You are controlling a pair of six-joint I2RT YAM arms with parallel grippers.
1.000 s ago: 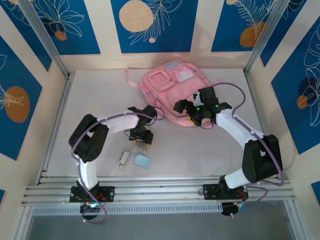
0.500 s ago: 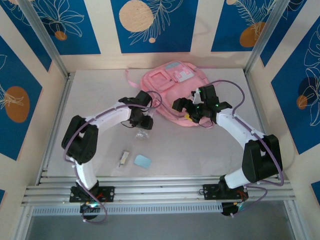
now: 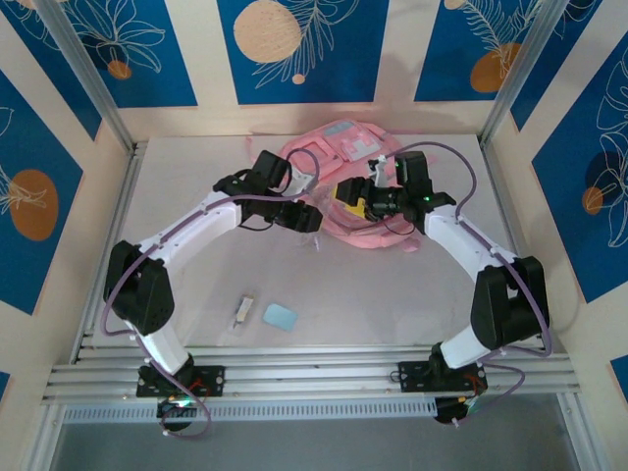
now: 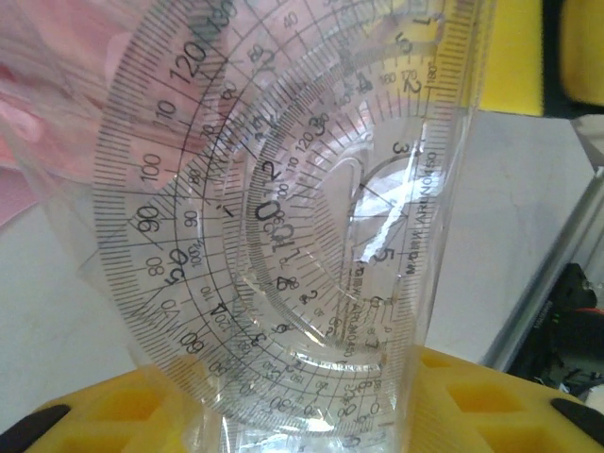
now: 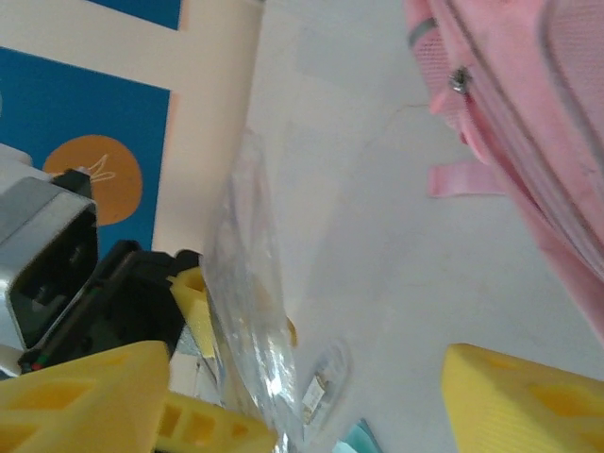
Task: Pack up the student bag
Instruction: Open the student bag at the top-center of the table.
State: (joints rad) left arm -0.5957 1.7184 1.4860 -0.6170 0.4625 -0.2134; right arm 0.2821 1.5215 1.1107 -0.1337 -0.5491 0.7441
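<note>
Pink student bag (image 3: 334, 147) lies front up at the far centre of the table (image 3: 196, 255). Left gripper (image 3: 297, 213), at its near-left edge, is clamped on a clear protractor pack (image 4: 283, 217). Right gripper (image 5: 307, 401), over the bag's near half, has jaws apart, holding nothing

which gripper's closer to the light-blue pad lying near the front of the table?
Left. The left gripper sits behind the light-blue pad, at the student bag's near edge; the right gripper is farther back and to the right, over the bag.
</note>
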